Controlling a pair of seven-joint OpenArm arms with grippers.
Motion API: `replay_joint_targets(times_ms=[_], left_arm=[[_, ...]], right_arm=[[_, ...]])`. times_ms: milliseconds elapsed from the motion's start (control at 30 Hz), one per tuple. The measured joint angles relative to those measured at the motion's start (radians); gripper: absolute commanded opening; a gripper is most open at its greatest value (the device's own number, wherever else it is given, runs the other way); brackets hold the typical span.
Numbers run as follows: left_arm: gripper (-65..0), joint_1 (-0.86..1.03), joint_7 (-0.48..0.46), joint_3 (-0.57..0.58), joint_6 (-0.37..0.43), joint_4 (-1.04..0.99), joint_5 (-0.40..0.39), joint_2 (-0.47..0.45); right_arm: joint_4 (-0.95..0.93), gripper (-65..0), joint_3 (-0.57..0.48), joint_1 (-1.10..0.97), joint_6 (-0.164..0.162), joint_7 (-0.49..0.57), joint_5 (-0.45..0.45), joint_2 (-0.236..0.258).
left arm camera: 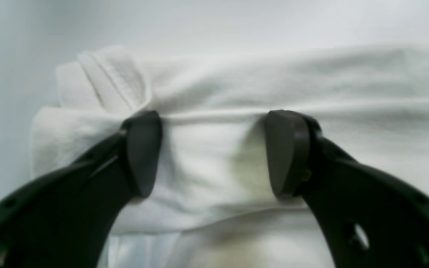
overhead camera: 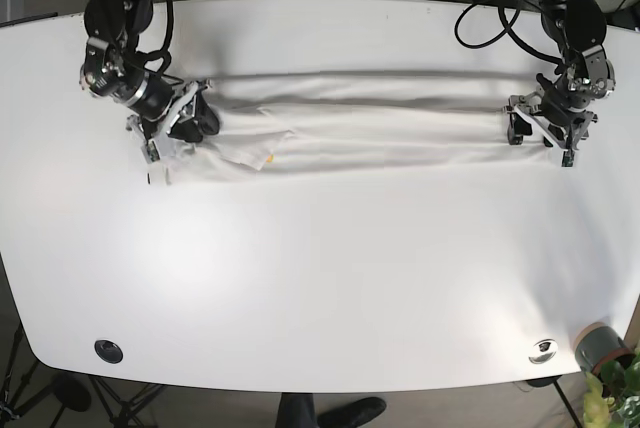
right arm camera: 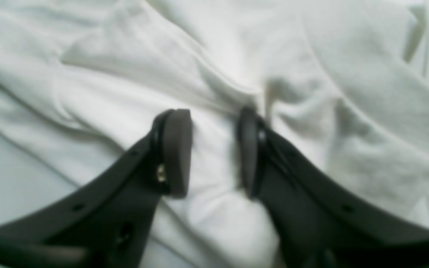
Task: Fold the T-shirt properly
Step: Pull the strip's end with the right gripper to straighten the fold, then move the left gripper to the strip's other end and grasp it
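One white T-shirt (overhead camera: 360, 128) lies on the white bench (overhead camera: 320, 278), folded lengthwise into a long narrow band that runs parallel to the bench's far edge and sits in its far half. The band reaches from near the left edge to near the right edge in the base view. Its end toward the left is bunched and rumpled, with loose cloth spilling toward the near side; the rest is fairly flat with long creases along its length.

Two arms are at work, one at each end of the band. The right gripper (right arm camera: 214, 149) is on the rumpled end, at the left of the base view (overhead camera: 185, 120). Its wrist view shows two dark pads (right arm camera: 177, 149) pressed down into the cloth with a raised ridge of fabric between them; the jaws stand partly apart, and I cannot tell whether they pinch that ridge or only rest against it.

The left gripper (left arm camera: 214, 152) is on the opposite end, at the right of the base view (overhead camera: 545, 126). Its jaws are spread wide, released, the two pads (left arm camera: 143, 149) resting on the top layer of folded cloth with a broad stretch of fabric between them. Beyond them a hemmed corner of the shirt is turned up.

At the near edge of the bench are two small round fittings: one dark (overhead camera: 108, 350) toward the left corner, one metallic (overhead camera: 543, 349) toward the right.
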Motion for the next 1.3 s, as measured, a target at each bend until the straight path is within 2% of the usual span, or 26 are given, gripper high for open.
replay_joint_targets(times_ms=[100,233,333,533,700,800,1067,1167,1300], left_arm=[[-24.2,0.0,-0.001,0.0,0.0,0.001,0.0,0.0],[-23.9,-0.001,-0.001,0.0,0.0,0.001,-0.002,0.0],[-20.0,-0.017,0.011,0.0,-0.005,0.0,-0.003,0.001],[-17.9,-0.043,0.04,-0.038,-0.103,0.001,0.004,0.014],[-17.8,-0.072,0.073,-0.105,-0.132,0.057,0.006,0.037],[-17.8,-0.081,0.086,-0.128,-0.158,0.101,-0.061,0.033],[-16.8,-0.119,0.217,-0.218,-0.203,0.156,-0.265,0.0],[-13.5,-0.116,0.246,-0.265,-0.202,0.146,-0.302,-0.011],[-13.1,-0.113,0.266,-0.325,-0.205,0.082,-0.317,-0.008]], right_arm=[[-0.037,-43.4,-0.005,0.058,-0.007,-0.011,-0.042,-0.005],[-0.055,-43.4,-0.005,0.081,-0.006,-0.011,-0.056,-0.004],[-0.055,-43.4,-0.005,0.085,-0.005,-0.012,-0.067,-0.004],[-0.048,-43.4,-0.006,0.082,-0.008,-0.012,-0.066,0.004],[-0.01,-43.4,-0.006,0.076,-0.017,-0.037,-0.086,0.0],[0.0,-43.4,-0.006,0.075,-0.018,-0.043,-0.093,0.0],[0.002,-43.4,-0.004,0.074,-0.02,-0.043,-0.094,0.0],[0.001,-43.4,-0.004,0.074,-0.02,-0.044,-0.095,0.0],[0.001,-43.4,-0.002,0.074,-0.02,-0.043,-0.095,-0.002]])
